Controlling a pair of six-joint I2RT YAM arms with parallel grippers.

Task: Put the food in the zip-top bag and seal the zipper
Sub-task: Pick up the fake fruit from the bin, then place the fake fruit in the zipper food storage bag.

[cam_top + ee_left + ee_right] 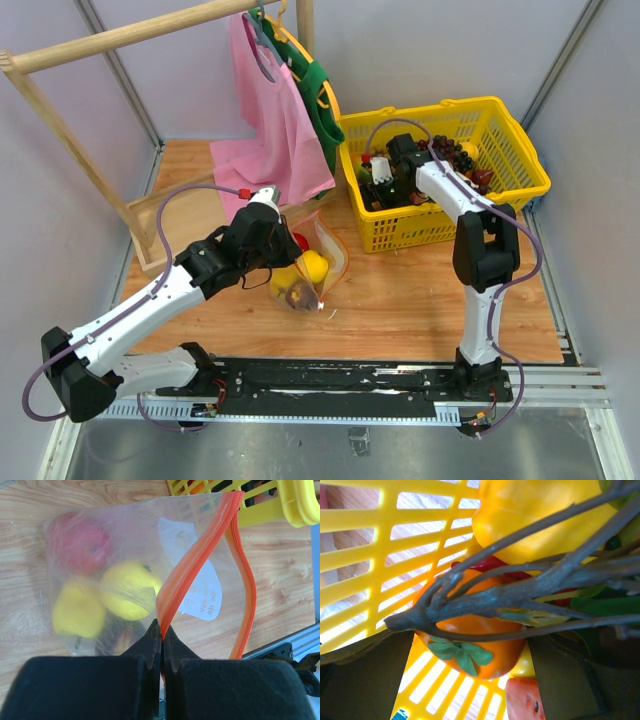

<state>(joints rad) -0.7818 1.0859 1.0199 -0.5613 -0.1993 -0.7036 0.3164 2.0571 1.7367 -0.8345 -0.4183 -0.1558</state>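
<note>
A: Item 1, step in hand?

B: Loading, by my read. Left gripper (161,630) is pinching one lip of the zipper (192,565), jaws together on the strip, holding the mouth agape. Right gripper (467,665) is reaching into the yellow basket (500,110), jaws standing wide apart, one either side of a persimmon (495,650), not gripping anything.

A: Item 2, bag, location & condition?

B: Zip-top bag (125,525) is lying on the wooden table (420,300), near the basket, between the two arms. Clear, crinkly film w/ a whitish label patch. It's showing a red fruit (80,542), two yellow pieces (129,590) and sth dark I can't identify. The two orange lips are gaping apart, so it's unsealed. Slider tab: can't spot it.

A: Item 3, next move?

B: Probably closing on the persimmon. That's looking awkward: a brown stem (520,587) is crossing right over it and a yellow pepper (535,515) is crowding it from above. The jaws are needing to clear the stem, else it's coming up too. Then carrying across to the held-open mouth.
</note>
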